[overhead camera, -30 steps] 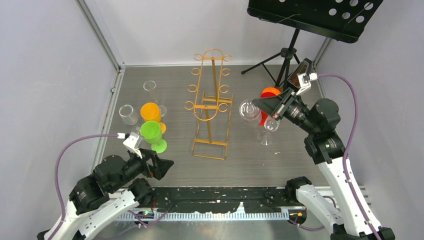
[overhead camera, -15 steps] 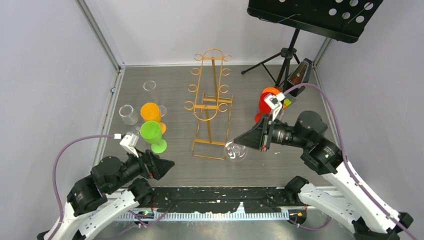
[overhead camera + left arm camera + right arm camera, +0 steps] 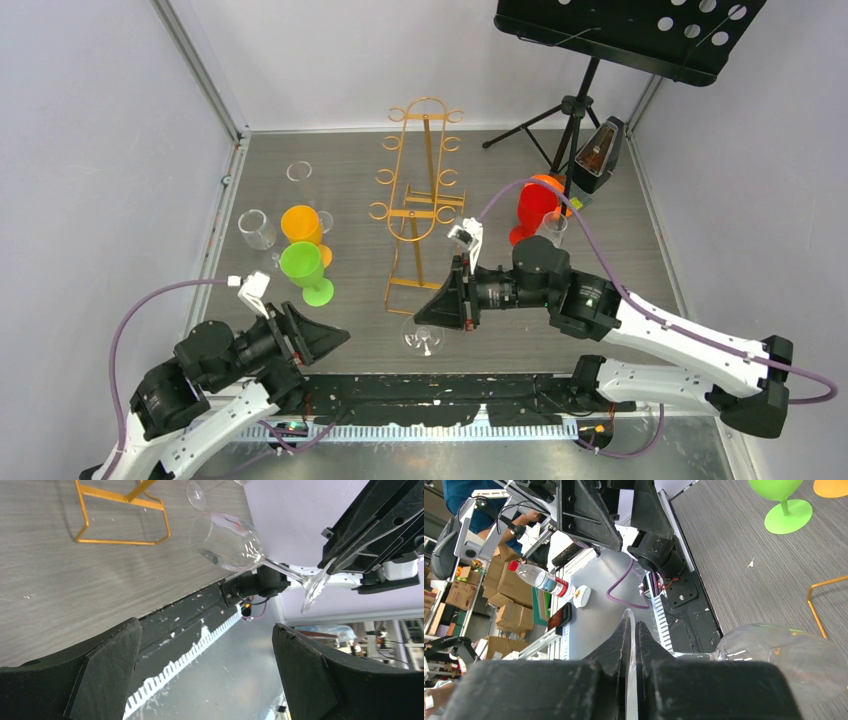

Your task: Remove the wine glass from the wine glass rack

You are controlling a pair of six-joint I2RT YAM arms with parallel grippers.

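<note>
The top view looks steeply down from high behind the near edge and takes in the whole bench [image 3: 340, 150]. The left wrist view rides low on the left gripper [image 3: 206, 655], rolled sideways, looking along that near edge between its jaws. The right wrist view sits close on the right gripper [image 3: 633, 630], facing the same edge. All three share the wine glass [image 3: 423, 338] and the base of the wine glass rack [image 3: 415, 215].

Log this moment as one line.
right gripper: shut on wine glass foot | wine glass: off wine glass rack | left gripper: open, empty
</note>
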